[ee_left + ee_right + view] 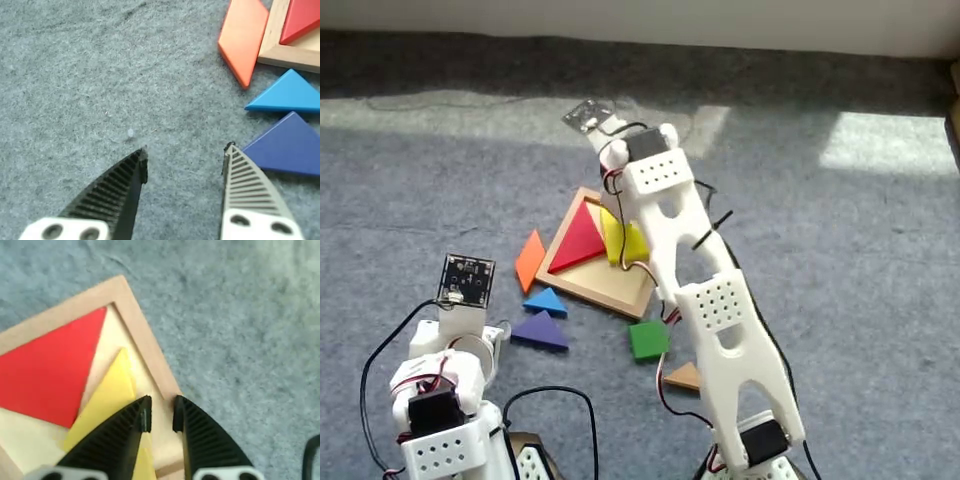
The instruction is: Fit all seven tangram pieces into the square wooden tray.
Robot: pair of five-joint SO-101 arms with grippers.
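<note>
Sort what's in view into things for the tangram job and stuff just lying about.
For the job: wooden tray, red triangle, yellow triangle, orange parallelogram, light blue triangle, purple triangle, green square, tan triangle.

Just lying about: grey carpet, black cable.

Grey carpet [840,260] (sunlit in patches), pale wall [720,18] beyond

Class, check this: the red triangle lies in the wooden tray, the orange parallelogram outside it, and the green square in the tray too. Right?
Not quite. The green square lies outside the wooden tray, on the carpet by its corner, as the high view shows. The red triangle is in the tray, the orange parallelogram outside it.
</note>
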